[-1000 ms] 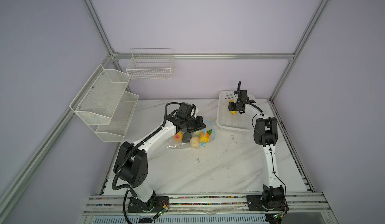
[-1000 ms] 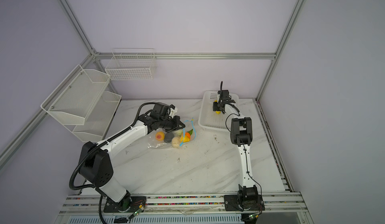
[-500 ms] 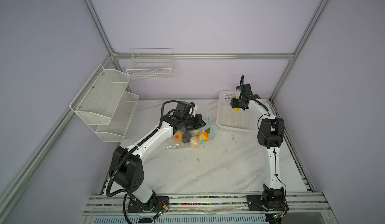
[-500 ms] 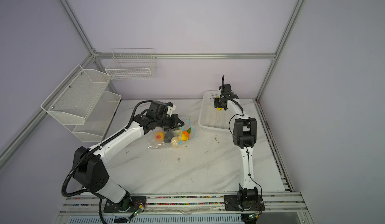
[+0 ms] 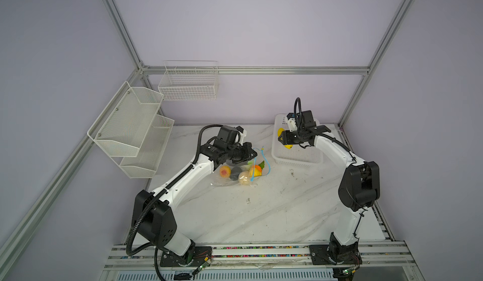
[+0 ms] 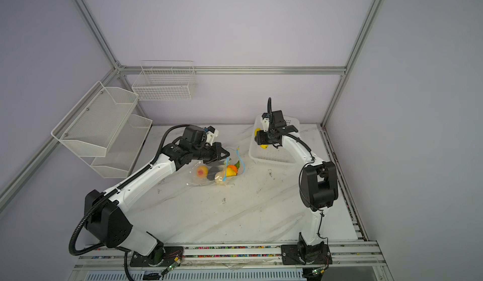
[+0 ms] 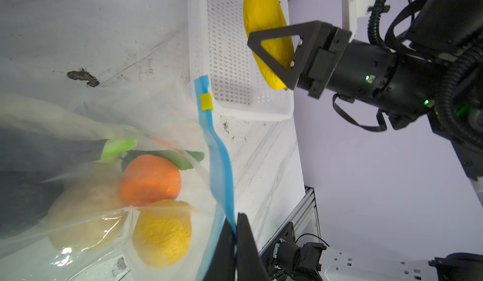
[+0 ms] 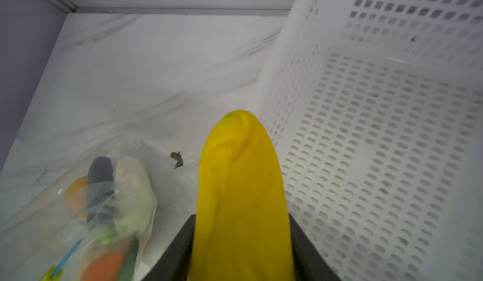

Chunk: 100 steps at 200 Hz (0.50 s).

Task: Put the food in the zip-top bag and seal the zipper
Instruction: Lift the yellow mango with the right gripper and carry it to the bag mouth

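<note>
While the left gripper [image 7: 235,231] pinched the zipper [image 7: 219,162], the right gripper [image 8: 241,217] clamped yellow food [image 8: 239,167] between its jaws.

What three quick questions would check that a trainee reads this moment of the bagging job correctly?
1. True or false: the right pincer is empty.
2. The left pincer pinches: A the slider, B the zipper, C the yellow food?
3. Fill in: the slider's colour is ____.
Key: 1 false, it grips the yellow food; 2 B; 3 yellow.
</note>
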Tool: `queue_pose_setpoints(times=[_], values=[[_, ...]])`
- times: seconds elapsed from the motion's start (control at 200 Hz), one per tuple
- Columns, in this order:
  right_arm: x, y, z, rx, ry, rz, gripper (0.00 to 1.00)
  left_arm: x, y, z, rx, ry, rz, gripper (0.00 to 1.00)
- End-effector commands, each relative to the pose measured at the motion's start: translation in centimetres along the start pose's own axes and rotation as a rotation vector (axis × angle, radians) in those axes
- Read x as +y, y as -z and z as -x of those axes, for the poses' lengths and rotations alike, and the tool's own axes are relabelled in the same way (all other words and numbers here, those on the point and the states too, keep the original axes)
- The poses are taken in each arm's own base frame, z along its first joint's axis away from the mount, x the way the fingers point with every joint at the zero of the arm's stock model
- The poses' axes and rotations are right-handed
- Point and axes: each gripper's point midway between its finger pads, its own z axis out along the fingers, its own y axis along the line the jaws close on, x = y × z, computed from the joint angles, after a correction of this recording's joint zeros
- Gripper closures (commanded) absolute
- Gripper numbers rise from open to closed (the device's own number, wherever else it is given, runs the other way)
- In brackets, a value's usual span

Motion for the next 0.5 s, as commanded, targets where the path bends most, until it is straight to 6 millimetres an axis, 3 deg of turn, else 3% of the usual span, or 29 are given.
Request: queue_pose_setpoints(times=[0.0, 0.155, 0.495], values=[[3.4, 2.3, -1.0, -0.007, -0.021, 0.091, 0.51, -1.7, 1.5, 0.7, -0.035, -0.060, -0.058, 1.00], [5.5, 4.6, -3.1, 0.029, -0.015, 0.135, 0.50, -2.1, 1.5, 0.8, -0.035, -0.061, -0.081, 1.00], [7.7, 8.2, -6.0, 0.145, 0.075, 0.183, 0.50, -2.5, 2.0, 0.9, -0.050, -0.068, -0.101, 1.00]])
